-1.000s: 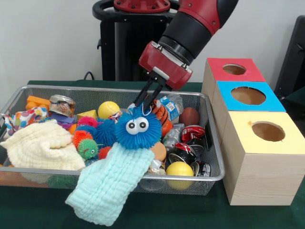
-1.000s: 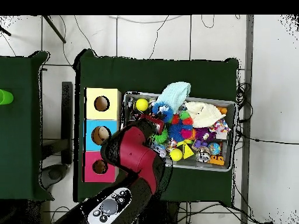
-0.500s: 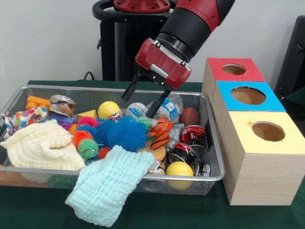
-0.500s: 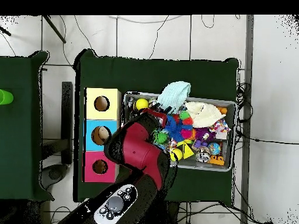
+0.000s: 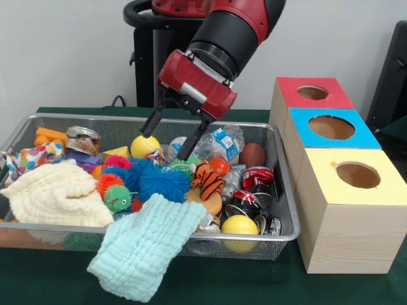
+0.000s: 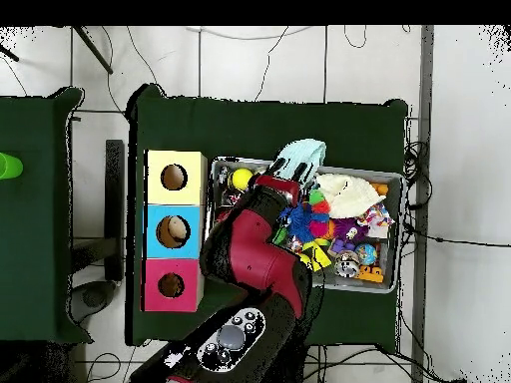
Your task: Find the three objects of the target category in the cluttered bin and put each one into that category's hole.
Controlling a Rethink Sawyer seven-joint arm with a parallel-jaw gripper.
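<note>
- Front view: gripper (image 5: 166, 145) spread wide, empty, hanging over bin (image 5: 280, 190), above blue toy (image 5: 162, 183).
- Tiger toy (image 5: 207, 180) right of blue toy, among clutter.
- Red (image 5: 311, 93), blue (image 5: 331, 128), yellow (image 5: 356, 175) boxes right of bin.

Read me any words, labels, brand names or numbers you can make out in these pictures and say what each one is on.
No text reads clearly.
Plastic bottle: blue label, print too blurred to read.
Crushed red and black cans: markings too small to read.
Tin can: label unreadable.
Red, blue and yellow boxes: no lettering.
</note>
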